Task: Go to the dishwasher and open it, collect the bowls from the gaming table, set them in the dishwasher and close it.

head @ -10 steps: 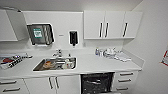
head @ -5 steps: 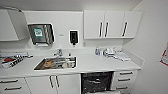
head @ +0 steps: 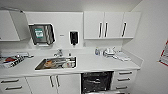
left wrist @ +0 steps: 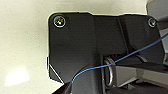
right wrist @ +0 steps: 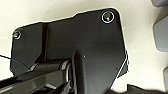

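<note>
Dishwasher [head: 97, 82] open under counter [head: 100, 63], interior dark and blurred

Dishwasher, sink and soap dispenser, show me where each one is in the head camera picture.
dishwasher [head: 97, 82], head view, on its open dark interior.
sink [head: 56, 63], head view, on the steel basin.
soap dispenser [head: 74, 38], head view, on its black front.

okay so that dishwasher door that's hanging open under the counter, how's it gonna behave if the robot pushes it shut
The dishwasher door probably swings stiffly on a bottom hinge rather than sliding. It spans a full cabinet width, so likely heavy. The wire racks may rattle or block it if they stick out; that is too blurred to tell.
</note>
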Robot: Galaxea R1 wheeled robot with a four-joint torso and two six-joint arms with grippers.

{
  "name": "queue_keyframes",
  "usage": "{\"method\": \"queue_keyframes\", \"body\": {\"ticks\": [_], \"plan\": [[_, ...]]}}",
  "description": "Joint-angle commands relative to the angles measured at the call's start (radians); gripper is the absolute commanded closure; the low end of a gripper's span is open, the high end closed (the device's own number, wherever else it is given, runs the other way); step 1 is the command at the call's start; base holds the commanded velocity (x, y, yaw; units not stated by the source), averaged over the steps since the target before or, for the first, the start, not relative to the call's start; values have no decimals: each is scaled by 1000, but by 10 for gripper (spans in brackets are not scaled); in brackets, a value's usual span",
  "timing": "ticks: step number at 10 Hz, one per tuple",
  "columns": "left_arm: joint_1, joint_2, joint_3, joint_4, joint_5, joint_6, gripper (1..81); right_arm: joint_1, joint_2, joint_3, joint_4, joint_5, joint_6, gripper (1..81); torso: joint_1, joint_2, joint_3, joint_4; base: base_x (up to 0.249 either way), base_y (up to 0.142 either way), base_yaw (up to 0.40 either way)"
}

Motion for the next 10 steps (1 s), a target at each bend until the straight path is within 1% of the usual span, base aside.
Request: {"method": "queue_keyframes", "body": {"ticks": [1, 7, 10], "plan": [[-40, -5, -3, 8, 52, 4, 10, 46, -3, 1, 6, -56, -2, 10, 0, 0, 0, 0, 0, 0, 327], [-41, -5, -3, 11, 41, 6, 10, 41, -5, -4, 2, -59, -5, 10, 0, 0, 0, 0, 0, 0, 347], [-43, -14, -3, 12, 37, 7, 10, 37, -8, 1, -7, -59, -61, 10, 0, 0, 0, 0, 0, 0, 362]]}}
